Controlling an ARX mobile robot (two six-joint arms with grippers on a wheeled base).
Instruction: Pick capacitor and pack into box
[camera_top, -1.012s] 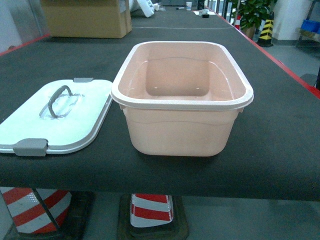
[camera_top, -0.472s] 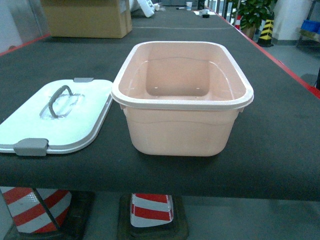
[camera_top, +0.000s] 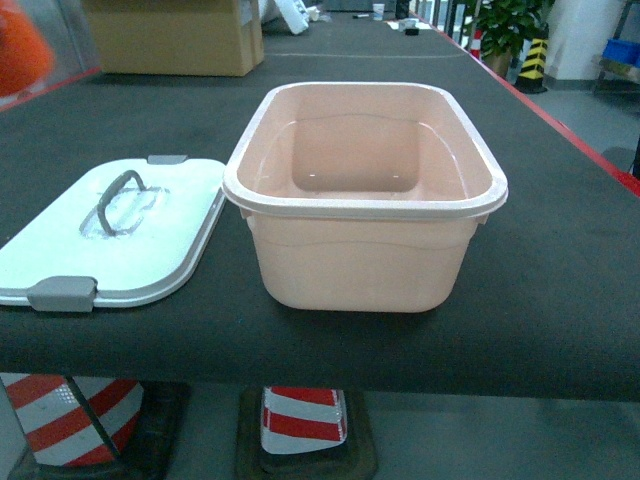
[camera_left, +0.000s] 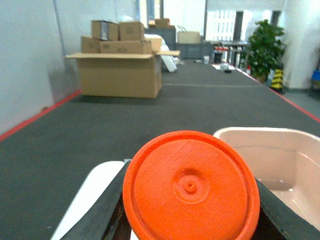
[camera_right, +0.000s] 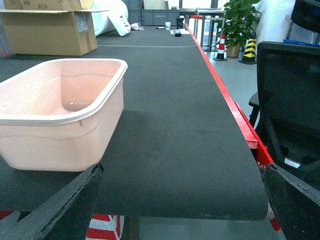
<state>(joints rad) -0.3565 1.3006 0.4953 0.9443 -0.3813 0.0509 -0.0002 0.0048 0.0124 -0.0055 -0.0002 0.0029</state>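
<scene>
The capacitor (camera_left: 191, 186) is a round orange disc that fills the lower middle of the left wrist view, and my left gripper (camera_left: 190, 220) is shut on it, one black finger (camera_left: 107, 220) on each side. An orange blur of the capacitor (camera_top: 20, 50) shows at the head view's top left corner, left of and above the lid. The box (camera_top: 365, 195), a pale pink tub, stands open and looks bare inside at the table's middle; the box (camera_left: 280, 160) lies to the back right of the held capacitor. My right gripper (camera_right: 180, 200) is open with nothing between its fingers, right of the box (camera_right: 55, 107).
The white lid (camera_top: 115, 235) with grey handle and latches lies flat left of the box. A brown cardboard carton (camera_top: 175, 35) stands at the far left of the dark table (camera_top: 560, 270). Striped cones (camera_top: 300, 420) stand below the front edge. A black chair (camera_right: 290, 105) is right of the table.
An orange blur has come into the head view's top left corner; one second and half a second ago it was not there. The box and lid have not moved.
</scene>
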